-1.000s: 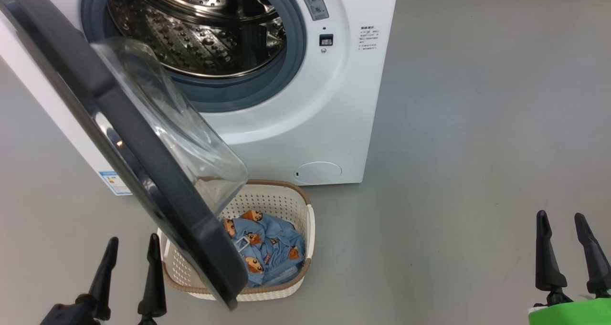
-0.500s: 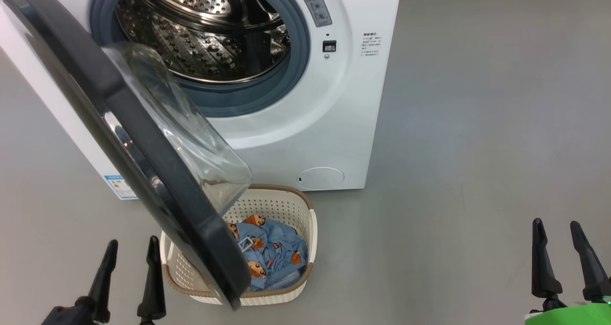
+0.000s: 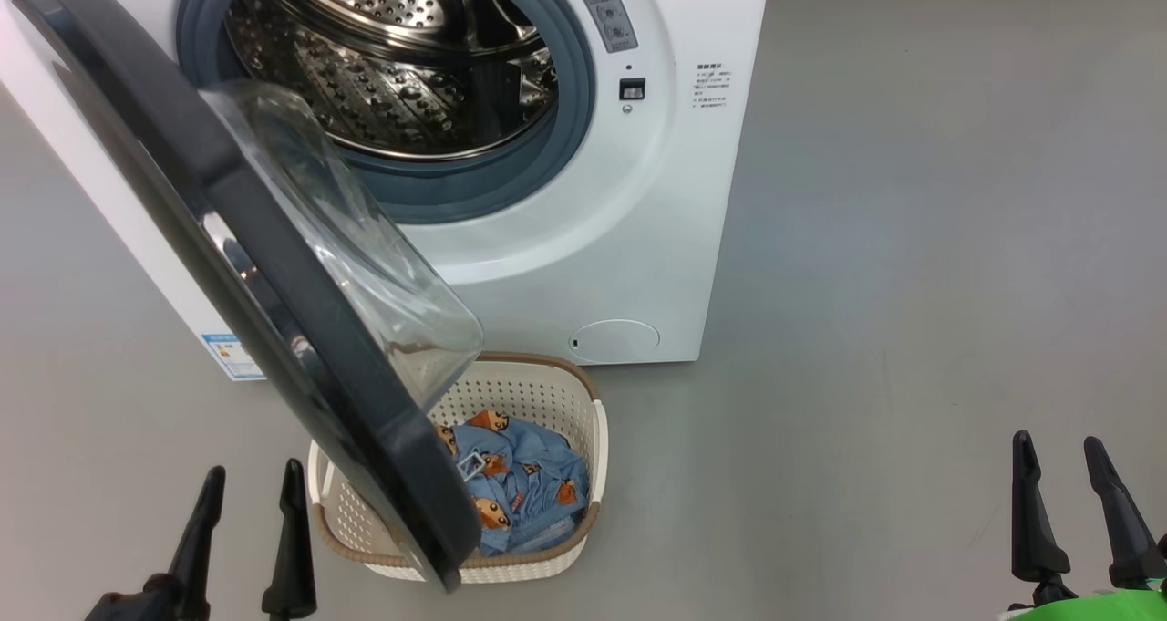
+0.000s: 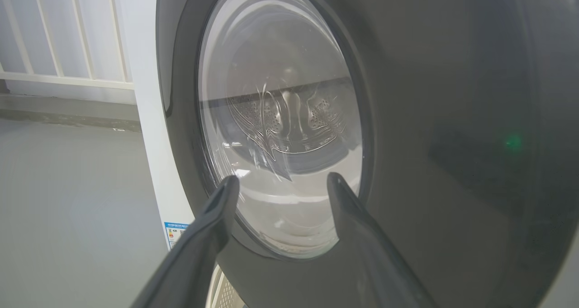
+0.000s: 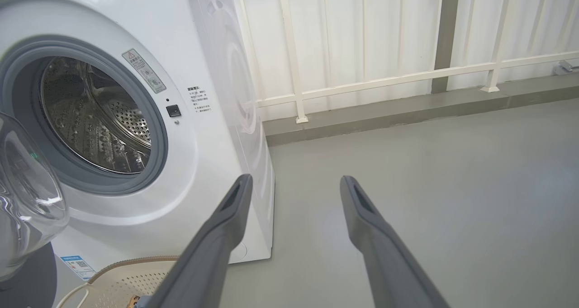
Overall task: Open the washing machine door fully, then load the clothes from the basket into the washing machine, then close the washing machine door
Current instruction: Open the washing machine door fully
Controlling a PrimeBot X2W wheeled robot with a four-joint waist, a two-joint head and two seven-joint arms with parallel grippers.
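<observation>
The big white boxy front-loading washing machine (image 3: 638, 192) is standing on the grey floor (image 3: 912, 238), its perforated steel drum (image 3: 392, 83) showing inside the grey rubber gasket (image 3: 511, 179). Its large round door with the wide glossy black rim (image 3: 264, 274) and bulging clear glass bowl (image 3: 365, 256) is hanging part-way open from the machine's left side and jutting out toward the robot. In the head view the door's lower edge is covering the left part of the small rectangular cream plastic basket with perforated sides and a brown rim (image 3: 556, 393). That basket is sitting on the floor just in front of the machine, and a light blue garment with orange-brown cartoon animal prints (image 3: 529, 484) is lying crumpled in it. The left gripper (image 3: 255, 468) is hovering low at the left with its two dark fingers spread wide, holding nothing and pointing at the door's outer face close ahead. The right gripper (image 3: 1056, 439) is hovering well off to the right over the floor, likewise spread wide and holding nothing.
</observation>
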